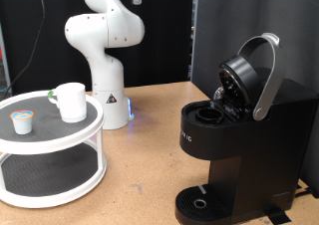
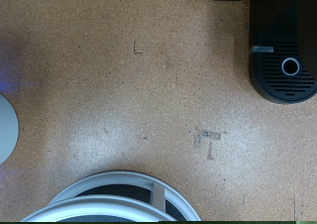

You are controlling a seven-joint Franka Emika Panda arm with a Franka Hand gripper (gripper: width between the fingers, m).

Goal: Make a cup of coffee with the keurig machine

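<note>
While my arm (image 1: 105, 46) stands tall at the back of the worktop (image 1: 150, 145), my hand is only partly in sight, cut off at the exterior view's top, so I cannot tell whether its fingers are apart or together, and I see nothing held.

My wrist camera looks straight down from high up, and what matters most is that everything lies well below my hand. The cup (image 1: 70, 101) stands upright on the upper tier of a round white two-level stand (image 1: 50, 150) at the exterior view's left, its handle turned toward the small pale pod (image 1: 22, 119) beside it, the two near but apart. In the wrist view only the stand's rim (image 2: 119, 196) shows, not the cup itself.

On the exterior view's right stands the keurig machine (image 1: 239, 135), its lid swung up on the silver handle (image 1: 267, 76) and the pod chamber (image 1: 206, 113) open; I see no pod in it, though its depth is dark. Its round drip base (image 2: 287, 67) carries no cup. Bare worktop lies between stand and machine, and I judge nothing blocks the way down to either.
</note>
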